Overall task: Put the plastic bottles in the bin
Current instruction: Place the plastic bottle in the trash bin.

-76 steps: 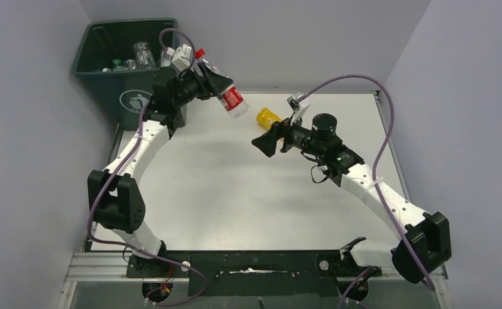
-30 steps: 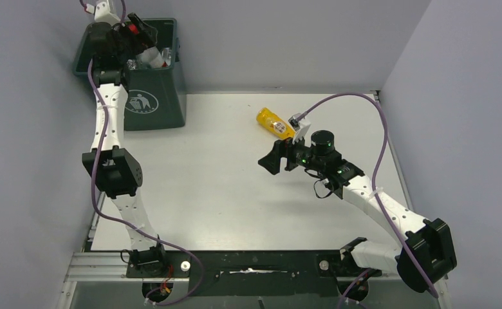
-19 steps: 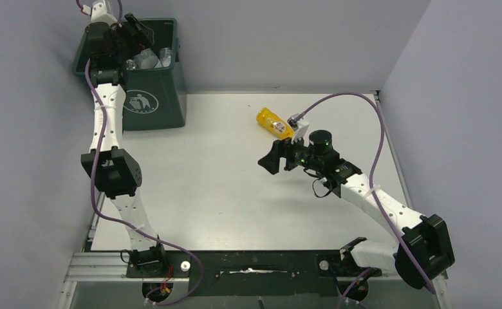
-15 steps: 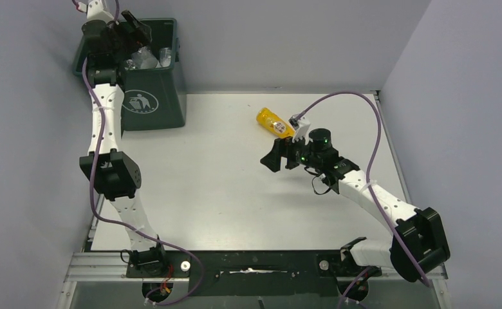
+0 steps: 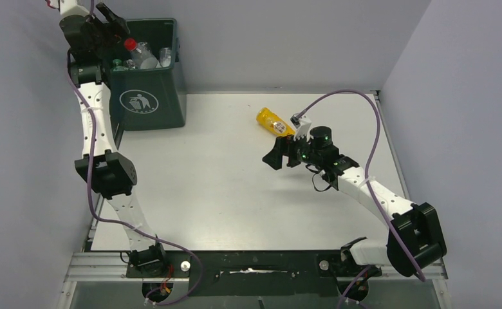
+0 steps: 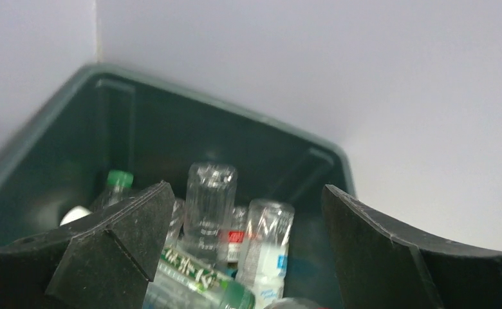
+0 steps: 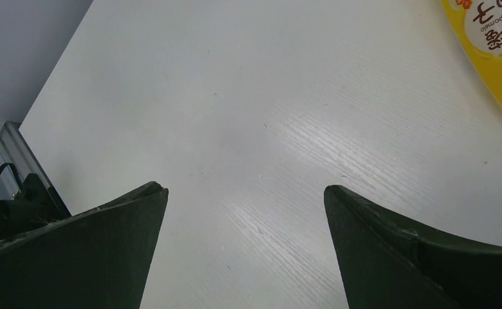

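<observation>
Left gripper: the left gripper is seen at the upper left of the overhead view, above the far left corner of the bin. Its jaws are spread wide and nothing is held between them.
What has changed: the red-capped bottle, carried in these jaws a moment ago, is now released. It lies in the bin on top of the other clear bottles.
Left arm motion: the arm is drawn up and back from the bin mouth compared with a second ago.
Right gripper: the right gripper is held low over the table, right of centre. Its jaws are wide and empty, and it is little moved.
Remaining bottle: one yellow bottle is left lying on its side on the table, just beyond the right gripper, at the upper right edge of the right wrist view.
Meaning for the task: one more bottle is judged delivered. The yellow one appears to be the last on the table, and it is nearest the right gripper.
</observation>
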You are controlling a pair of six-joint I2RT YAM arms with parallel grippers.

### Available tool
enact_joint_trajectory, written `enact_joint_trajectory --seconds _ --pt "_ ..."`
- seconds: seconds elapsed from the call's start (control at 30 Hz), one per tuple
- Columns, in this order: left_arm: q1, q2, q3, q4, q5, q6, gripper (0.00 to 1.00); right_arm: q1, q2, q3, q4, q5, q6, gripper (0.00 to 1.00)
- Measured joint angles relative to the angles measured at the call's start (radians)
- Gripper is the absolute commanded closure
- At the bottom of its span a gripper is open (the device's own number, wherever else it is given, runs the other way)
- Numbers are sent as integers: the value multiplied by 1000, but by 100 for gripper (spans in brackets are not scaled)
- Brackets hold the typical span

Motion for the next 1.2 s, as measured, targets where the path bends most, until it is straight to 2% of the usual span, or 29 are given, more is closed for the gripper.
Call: enact_joint_trajectory --seconds 0.2,0.43,0.5,0.6,0.83,1.03,1.2 --pt "1 -92 -216 26 -28 -13 16 -6 17 6 0 -2 -6 2" --pt "3 -413 -529 82 -45 -10 28 -9 35 6 1 -12 -6 2" --pt "4 -480 -555 97 -50 -7 33 -9 35 6 2 -16 -6 2" --pt "8 -536 -556 119 -50 -11 48 -9 36 6 6 -19 -6 2" --pt "11 -554 -595 122 43 -43 60 -9 37 6 24 -26 -3 2" --pt "7 -527 -695 101 117 -82 62 -9 37 3 32 -27 1 2" --pt "-11 -482 -708 95 153 -106 63 -9 37 -1 47 -27 5 2"
